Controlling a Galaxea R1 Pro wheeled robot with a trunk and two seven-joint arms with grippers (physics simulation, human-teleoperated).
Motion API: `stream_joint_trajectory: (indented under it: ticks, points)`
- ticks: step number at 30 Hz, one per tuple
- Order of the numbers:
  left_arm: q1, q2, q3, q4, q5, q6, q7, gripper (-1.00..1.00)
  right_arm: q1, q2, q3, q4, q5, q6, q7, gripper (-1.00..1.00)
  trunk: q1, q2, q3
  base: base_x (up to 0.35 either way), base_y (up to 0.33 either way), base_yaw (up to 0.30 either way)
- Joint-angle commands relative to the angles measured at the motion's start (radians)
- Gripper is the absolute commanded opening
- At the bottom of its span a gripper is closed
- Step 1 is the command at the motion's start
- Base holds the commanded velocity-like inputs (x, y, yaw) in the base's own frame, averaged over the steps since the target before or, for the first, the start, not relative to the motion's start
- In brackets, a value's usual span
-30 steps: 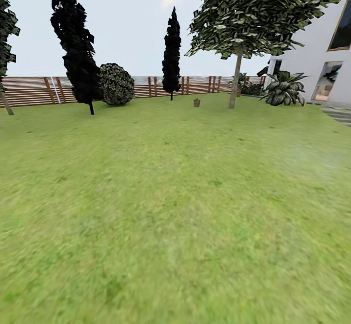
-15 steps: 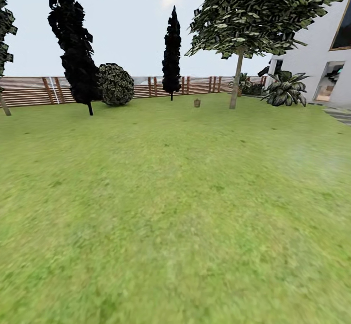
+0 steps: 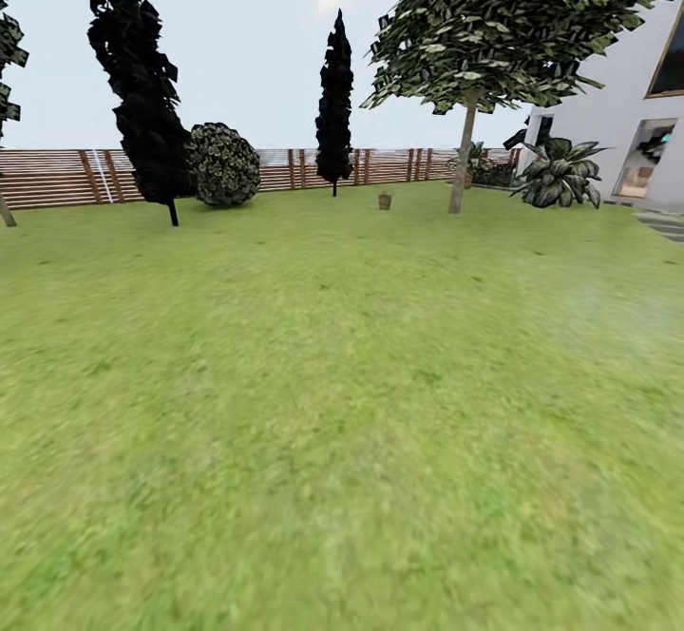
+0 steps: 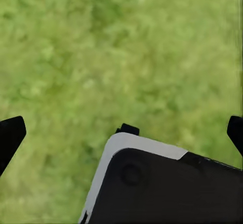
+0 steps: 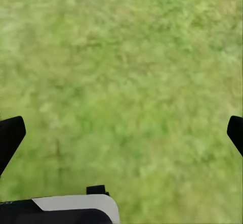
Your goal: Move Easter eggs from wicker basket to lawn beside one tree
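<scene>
Far across the lawn (image 3: 342,374) stands the small brown wicker basket (image 3: 385,200), too distant to make out any eggs in it. Just right of it rises the tree (image 3: 463,146) with a pale straight trunk and a leafy canopy. In the left wrist view my left gripper (image 4: 121,133) hangs open over bare grass, its dark fingertips (image 4: 10,135) wide apart at the frame's sides. The right wrist view has my right gripper (image 5: 121,135) open the same way above grass, with nothing between its fingertips (image 5: 11,133).
Two dark cypress-like trees (image 3: 142,89) (image 3: 334,108) and a round shrub (image 3: 224,164) stand before the brown slat fence (image 3: 57,177). A spiky plant (image 3: 557,173) and the white house (image 3: 627,108) are at the right, with grey stepping stones (image 3: 665,224) beside them.
The whole head view has crept forward: trees at the left slide outward and the basket and trunk sit slightly nearer. That is the camera moving, not the things.
</scene>
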Motion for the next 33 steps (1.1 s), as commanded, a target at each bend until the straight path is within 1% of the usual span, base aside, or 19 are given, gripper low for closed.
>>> stream_joint_trajectory:
  ticks: [1, 4, 6, 8, 10, 12, 13, 16, 18, 19, 20, 21, 22, 24, 25, 26, 28, 30, 33]
  points:
    - [-0.001, 0.001, -0.008, 0.001, -0.015, -0.003, 0.001, 1.00, -0.001, 0.000, -0.001, 0.000, -0.001, -0.001, -0.002, 1.00, 0.001, -0.002, -0.002, 0.324, 0.000, 0.000]
    - [-0.001, -0.008, -0.016, -0.028, -0.048, -0.001, 0.001, 1.00, -0.001, -0.001, -0.010, -0.001, -0.012, 0.007, -0.003, 1.00, 0.001, -0.002, -0.002, 0.324, 0.000, 0.000]
    - [-0.001, -0.023, -0.019, -0.072, -0.060, 0.002, 0.002, 1.00, -0.001, -0.001, -0.020, -0.001, -0.046, 0.013, -0.001, 1.00, 0.001, -0.002, -0.002, 0.324, 0.000, 0.000]
    - [-0.001, -0.030, -0.020, -0.104, -0.065, 0.007, 0.005, 1.00, -0.001, 0.000, -0.024, -0.001, -0.086, 0.015, 0.001, 1.00, 0.001, -0.002, -0.002, 0.324, 0.000, 0.000]
    - [-0.001, -0.031, -0.020, -0.126, -0.065, 0.021, 0.008, 1.00, -0.001, -0.001, -0.025, -0.005, -0.103, 0.016, 0.001, 1.00, 0.001, -0.002, -0.002, 0.324, 0.000, 0.000]
    - [-0.001, -0.032, -0.020, -0.151, -0.065, 0.051, 0.010, 1.00, -0.001, -0.002, -0.025, -0.020, -0.113, 0.016, 0.001, 1.00, 0.001, -0.002, -0.002, 0.324, 0.000, 0.000]
    - [-0.001, -0.033, -0.020, -0.191, -0.064, 0.104, 0.012, 1.00, -0.001, -0.006, -0.026, -0.044, -0.119, 0.016, 0.002, 1.00, 0.001, -0.002, -0.002, 0.324, 0.000, 0.000]
    - [-0.001, -0.034, -0.019, -0.270, -0.063, 0.148, 0.014, 1.00, -0.001, -0.010, -0.027, -0.067, -0.121, 0.014, 0.001, 1.00, 0.001, -0.002, -0.002, 0.325, 0.000, 0.000]
    - [-0.001, -0.041, -0.018, -0.359, -0.061, 0.215, 0.015, 1.00, -0.001, -0.009, -0.023, -0.096, -0.113, 0.012, 0.001, 1.00, 0.001, -0.002, -0.002, 0.325, 0.000, 0.000]
    - [-0.001, -0.043, -0.018, -0.371, -0.061, 0.230, 0.015, 1.00, -0.001, -0.009, -0.022, -0.102, -0.109, 0.015, 0.001, 1.00, 0.001, -0.002, -0.002, 0.325, 0.000, 0.000]
    - [-0.001, -0.049, -0.018, -0.389, -0.060, 0.258, 0.014, 1.00, -0.002, -0.008, -0.020, -0.116, -0.095, 0.029, 0.000, 1.00, 0.001, -0.002, -0.002, 0.324, 0.000, 0.000]
    - [-0.001, -0.058, -0.018, -0.399, -0.060, 0.283, 0.014, 1.00, -0.013, -0.009, -0.018, -0.140, -0.067, 0.083, -0.003, 1.00, 0.001, -0.002, -0.002, 0.324, 0.000, 0.000]
    - [-0.001, -0.064, -0.018, -0.389, -0.061, 0.291, 0.014, 1.00, -0.031, -0.009, -0.017, -0.157, -0.047, 0.136, -0.006, 1.00, 0.001, -0.002, -0.002, 0.324, 0.000, 0.000]
    - [-0.003, -0.071, -0.019, -0.334, -0.063, 0.287, 0.013, 1.00, -0.084, -0.010, -0.017, -0.172, -0.023, 0.239, -0.013, 1.00, 0.001, -0.002, -0.002, 0.324, 0.000, 0.000]
    - [-0.003, -0.072, -0.019, -0.322, -0.064, 0.280, 0.013, 1.00, -0.112, -0.012, -0.019, -0.172, -0.017, 0.267, -0.015, 1.00, 0.001, -0.002, -0.002, 0.324, 0.000, 0.000]
    - [-0.006, -0.073, -0.019, -0.295, -0.064, 0.243, 0.013, 1.00, -0.136, -0.015, -0.021, -0.166, -0.015, 0.278, -0.016, 1.00, 0.001, -0.002, -0.002, 0.324, 0.000, 0.000]
    - [-0.007, -0.071, -0.019, -0.267, -0.064, 0.196, 0.012, 1.00, -0.161, -0.025, -0.025, -0.134, -0.013, 0.255, -0.017, 1.00, 0.001, -0.002, -0.002, 0.325, 0.000, 0.000]
    - [-0.008, -0.070, -0.018, -0.250, -0.064, 0.178, 0.012, 1.00, -0.170, -0.029, -0.026, -0.088, -0.010, 0.206, -0.018, 1.00, 0.001, -0.002, -0.002, 0.325, 0.000, 0.000]
    - [-0.008, -0.072, -0.018, -0.219, -0.065, 0.163, 0.012, 1.00, -0.177, -0.032, -0.026, 0.036, -0.008, 0.077, -0.020, 1.00, 0.001, -0.002, -0.002, 0.325, 0.000, 0.000]
